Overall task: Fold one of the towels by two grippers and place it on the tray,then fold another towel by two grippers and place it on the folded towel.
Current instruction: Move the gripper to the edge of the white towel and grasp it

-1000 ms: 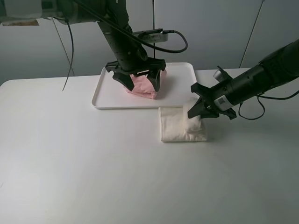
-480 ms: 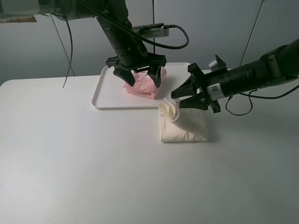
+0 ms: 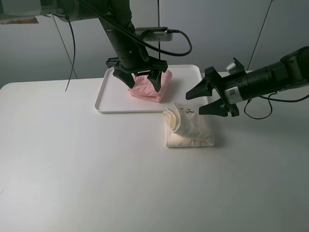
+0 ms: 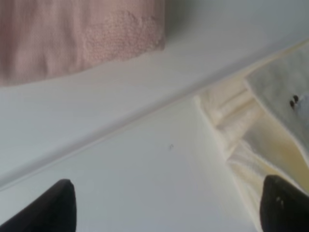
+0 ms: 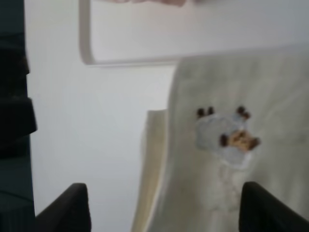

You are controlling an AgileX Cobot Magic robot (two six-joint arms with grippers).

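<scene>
The pale pink towel lies folded and bunched on the white tray. My left gripper hangs just over it, open and holding nothing. In the left wrist view the pink towel lies beyond the open left gripper, with the tray below. The cream-white towel lies on the table against the tray's front right corner, one edge folded over in a loose roll. My right gripper hovers open at its far right side, apart from it. The right wrist view shows the cream-white towel with a small embroidered animal between the open right gripper.
The white table stretches wide and bare to the left and front. The left arm's black cables hang behind the tray. The tray's rim lies close beyond the cream towel.
My right gripper carried the cream towel's right edge leftward, opened and let it drop, then drew back right. The left gripper rose slightly over the pink towel.
</scene>
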